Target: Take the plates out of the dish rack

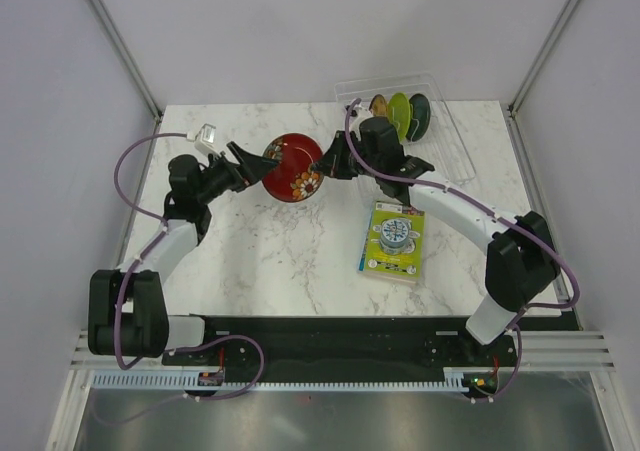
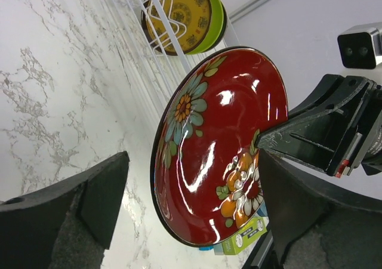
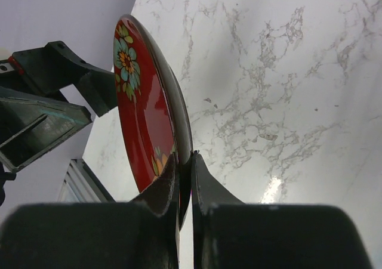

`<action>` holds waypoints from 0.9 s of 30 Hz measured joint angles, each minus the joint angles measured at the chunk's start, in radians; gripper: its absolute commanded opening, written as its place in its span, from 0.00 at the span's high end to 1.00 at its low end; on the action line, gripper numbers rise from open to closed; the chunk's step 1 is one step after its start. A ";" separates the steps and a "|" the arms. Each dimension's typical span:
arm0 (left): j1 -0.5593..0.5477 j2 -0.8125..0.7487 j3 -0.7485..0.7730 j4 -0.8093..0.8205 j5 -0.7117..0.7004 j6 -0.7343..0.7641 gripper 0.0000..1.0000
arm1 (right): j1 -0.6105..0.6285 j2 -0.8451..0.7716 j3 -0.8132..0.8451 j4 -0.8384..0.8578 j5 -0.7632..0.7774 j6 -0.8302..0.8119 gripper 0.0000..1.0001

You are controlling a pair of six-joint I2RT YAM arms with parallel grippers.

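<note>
1. The right end effector (image 3: 184, 161) gripped the red plate (image 1: 293, 168) at its 3 o'clock rim.
2. The left end effector (image 2: 191, 161) gaped wide at its 9 o'clock rim.
3. The rack (image 1: 455, 146), at 1 o'clock on the surface (image 1: 270, 251), held three plates (image 1: 400, 114).

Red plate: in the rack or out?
Out. The right gripper pinches the red plate by its rim, holding it on edge, left of the rack.
</note>
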 measured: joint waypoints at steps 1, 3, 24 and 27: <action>0.000 -0.005 0.000 0.002 -0.001 0.000 0.18 | 0.000 -0.002 -0.006 0.010 -0.007 0.009 1.00; 0.001 -0.008 0.000 0.009 -0.001 -0.003 0.32 | 0.000 -0.008 -0.023 0.040 -0.027 0.031 1.00; 0.117 0.044 -0.034 0.076 0.056 -0.095 0.98 | -0.055 0.070 -0.138 0.388 -0.264 0.316 0.35; 0.190 0.047 -0.040 -0.030 -0.001 -0.041 0.98 | -0.099 0.046 -0.069 0.252 -0.217 0.209 0.34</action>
